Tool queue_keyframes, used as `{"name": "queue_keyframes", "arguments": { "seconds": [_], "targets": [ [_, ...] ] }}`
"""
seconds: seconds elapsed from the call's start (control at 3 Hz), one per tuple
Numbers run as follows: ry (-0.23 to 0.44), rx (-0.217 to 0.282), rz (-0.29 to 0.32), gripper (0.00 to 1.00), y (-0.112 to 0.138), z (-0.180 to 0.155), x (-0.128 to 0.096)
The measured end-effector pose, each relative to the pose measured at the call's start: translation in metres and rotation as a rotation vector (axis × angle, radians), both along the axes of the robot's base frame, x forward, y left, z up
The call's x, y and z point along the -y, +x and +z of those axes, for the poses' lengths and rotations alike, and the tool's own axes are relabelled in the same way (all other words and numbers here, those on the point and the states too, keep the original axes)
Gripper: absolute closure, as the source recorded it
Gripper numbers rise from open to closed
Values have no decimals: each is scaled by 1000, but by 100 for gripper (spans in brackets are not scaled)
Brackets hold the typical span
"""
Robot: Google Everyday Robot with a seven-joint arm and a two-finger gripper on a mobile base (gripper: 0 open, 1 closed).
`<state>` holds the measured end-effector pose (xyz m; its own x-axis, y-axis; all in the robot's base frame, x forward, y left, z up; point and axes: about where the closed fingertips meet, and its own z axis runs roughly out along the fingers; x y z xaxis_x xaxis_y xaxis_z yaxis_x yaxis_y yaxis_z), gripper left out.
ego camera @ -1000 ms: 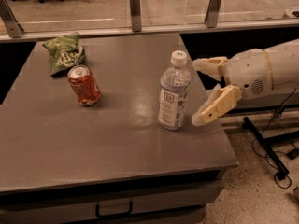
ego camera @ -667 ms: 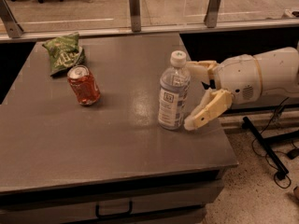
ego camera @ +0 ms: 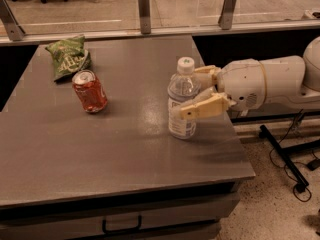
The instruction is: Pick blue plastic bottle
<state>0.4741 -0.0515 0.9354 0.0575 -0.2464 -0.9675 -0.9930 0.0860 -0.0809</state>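
Your gripper [ego camera: 193,91] has moved in from the bottle's 3 o'clock. A second ago it hung off to that side with open table showing between them; now its fingers [ego camera: 206,107] straddle the blue plastic bottle [ego camera: 182,103]. One finger crosses the front of the bottle's body over the label and the other sits behind its shoulder, just below the white cap. The fingers are spread about as wide as the bottle, and you have no visible squeeze on it yet: it stands upright, nudged slightly toward 9 o'clock on the table [ego camera: 125,149], near the edge at 3 o'clock from the table's middle.

For the task, you look done with the approach and ready for the grasp. Judging from this, your next move is to close on the body and lift straight up. The bottle is tall and light, so an uneven close could tip it toward 9 o'clock.

The red soda can [ego camera: 90,90] stands well apart at the bottle's 9 o'clock, and the green chip bag [ego camera: 67,57] lies beyond it at 10 o'clock, neither in your way.
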Motion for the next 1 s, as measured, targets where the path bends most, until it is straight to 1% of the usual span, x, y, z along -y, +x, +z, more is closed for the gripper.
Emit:
{"name": "queue_keyframes", "arguments": {
  "seconds": [0.33, 0.67, 1.0],
  "targets": [
    [30, 26, 20, 65, 4, 13, -12],
    [63, 62, 42, 87, 7, 48, -15],
    [69, 84, 52, 100, 9, 95, -14]
  ]
}}
